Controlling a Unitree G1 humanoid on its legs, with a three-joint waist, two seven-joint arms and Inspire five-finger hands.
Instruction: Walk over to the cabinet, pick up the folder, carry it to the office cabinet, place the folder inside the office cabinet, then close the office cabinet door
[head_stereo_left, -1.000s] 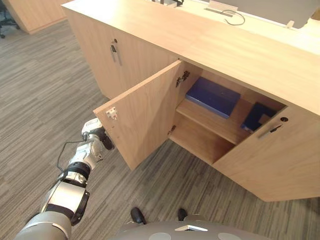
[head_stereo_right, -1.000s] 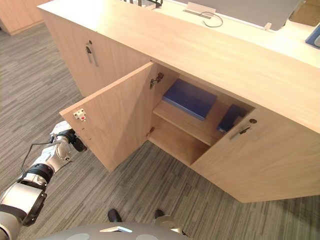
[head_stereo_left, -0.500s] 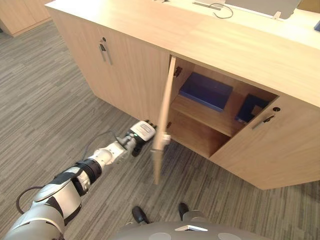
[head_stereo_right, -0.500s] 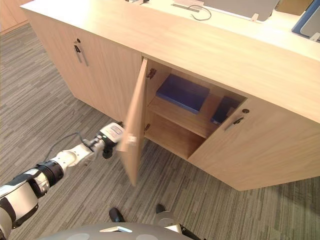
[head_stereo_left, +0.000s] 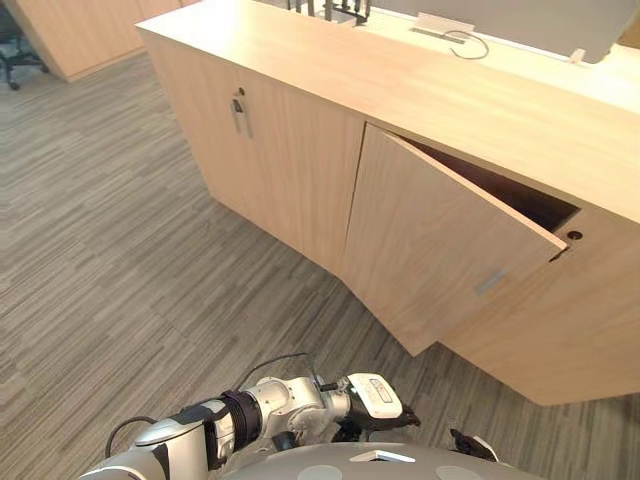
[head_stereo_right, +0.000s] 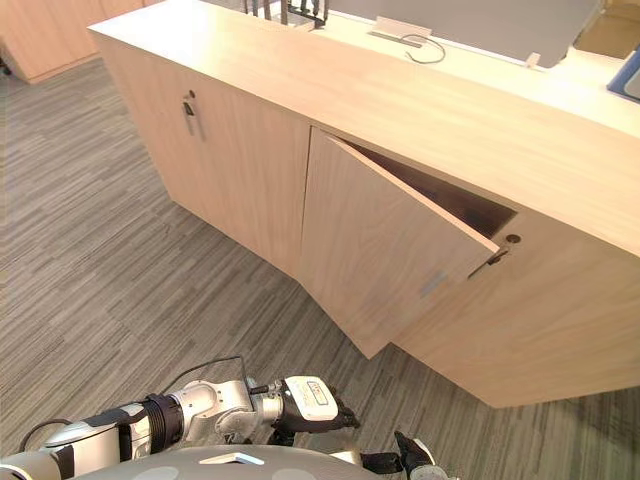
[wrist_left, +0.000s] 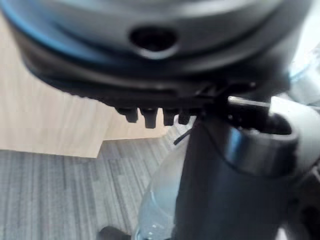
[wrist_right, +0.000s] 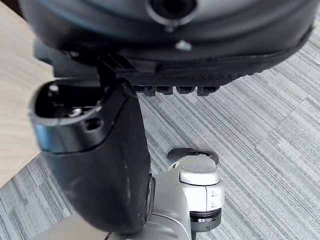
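The office cabinet (head_stereo_left: 300, 75) is a long, light-wood unit ahead of me. Its middle door (head_stereo_left: 440, 250) stands slightly ajar, with a dark gap (head_stereo_left: 500, 190) along its upper edge, and it hides the shelves inside. My left hand (head_stereo_left: 375, 398) hangs low near my body, well short of the door, its fingers (wrist_left: 150, 117) relaxed and holding nothing. My right hand (head_stereo_right: 415, 460) is low at the bottom edge; its thumb (wrist_right: 100, 165) and fingers (wrist_right: 175, 90) are over the carpet and also hold nothing.
The cabinet's far-left door (head_stereo_left: 280, 170) is shut and has a dark handle (head_stereo_left: 240, 110). The right door (head_stereo_left: 580, 320) is shut too. A cable (head_stereo_left: 465, 40) and small items lie on the cabinet top. Grey striped carpet (head_stereo_left: 120, 250) stretches to the left.
The middle door has swung from wide open to almost shut, covering the blue folder on the shelf. My left hand has come off the door's edge and dropped back near my body.
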